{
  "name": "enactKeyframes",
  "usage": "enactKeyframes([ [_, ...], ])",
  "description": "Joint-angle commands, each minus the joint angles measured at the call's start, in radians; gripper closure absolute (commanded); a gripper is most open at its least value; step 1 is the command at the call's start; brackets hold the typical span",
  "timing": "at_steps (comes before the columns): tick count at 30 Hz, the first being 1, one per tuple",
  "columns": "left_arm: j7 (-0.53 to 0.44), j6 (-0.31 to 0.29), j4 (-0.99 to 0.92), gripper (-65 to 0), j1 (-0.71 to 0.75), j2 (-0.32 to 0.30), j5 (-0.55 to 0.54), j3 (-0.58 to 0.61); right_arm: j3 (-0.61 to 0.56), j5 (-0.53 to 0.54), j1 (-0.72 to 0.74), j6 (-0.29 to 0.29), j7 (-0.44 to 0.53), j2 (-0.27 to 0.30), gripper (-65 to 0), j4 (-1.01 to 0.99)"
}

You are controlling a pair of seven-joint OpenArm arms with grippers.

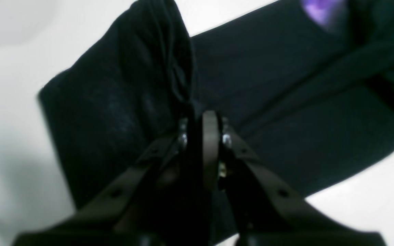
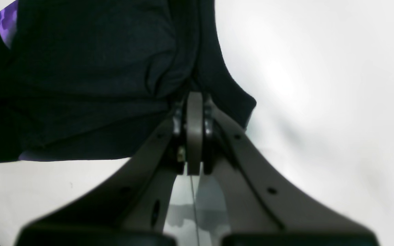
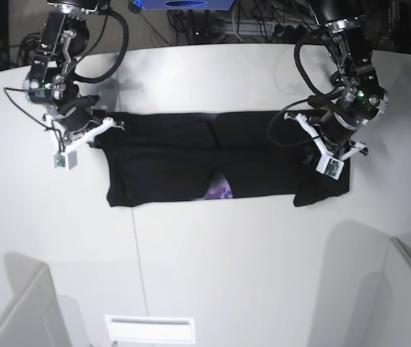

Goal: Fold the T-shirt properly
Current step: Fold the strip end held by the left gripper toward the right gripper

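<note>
T-shirt (image 3: 191, 163): black cloth, matt, soft knit with creased folds; a purple printed patch (image 3: 220, 192) shows at one edge. Table (image 3: 212, 267): white, smooth, faintly sheened surface. Left gripper (image 1: 202, 118) and right gripper (image 2: 194, 99): matt grey-brown plastic fingers, small shiny metal screws at the tips.

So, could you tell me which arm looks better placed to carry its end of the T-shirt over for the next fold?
Probably the left. Both grippers are shut on the T-shirt, but the left gripper already holds its end bunched and raised, while the right gripper pinches only a corner.
</note>
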Motion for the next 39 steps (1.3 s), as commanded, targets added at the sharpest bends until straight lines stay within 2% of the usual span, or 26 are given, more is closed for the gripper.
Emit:
enactKeyframes([
  [1,-0.016,-0.003,0.02,0.0,-0.009,-0.006,-0.018,0.012,0.002,0.006,0.008,0.005,0.018,0.006,0.0,0.015],
  [3,-0.017,0.044,0.017,0.0,-0.009,-0.006,-0.018,0.047,0.002,0.006,0.008,0.005,0.018,0.007,0.0,0.015],
  [6,-0.02,0.086,0.017,0.0,-0.009,-0.007,-0.02,0.101,0.002,0.006,0.008,0.005,0.018,0.007,0.0,0.015],
  [10,-0.02,0.092,0.017,0.0,-0.011,-0.007,-0.02,0.15,0.002,0.006,0.008,0.005,0.018,0.007,0.0,0.015],
  [17,-0.014,0.139,0.004,0.0,-0.031,-0.006,-0.02,0.222,0.025,0.006,0.008,0.005,0.018,0.007,0.0,0.015],
  [39,-0.011,0.146,0.003,0.0,-0.038,-0.006,-0.02,0.263,0.031,0.006,0.018,0.005,0.018,0.007,0.0,0.015],
])
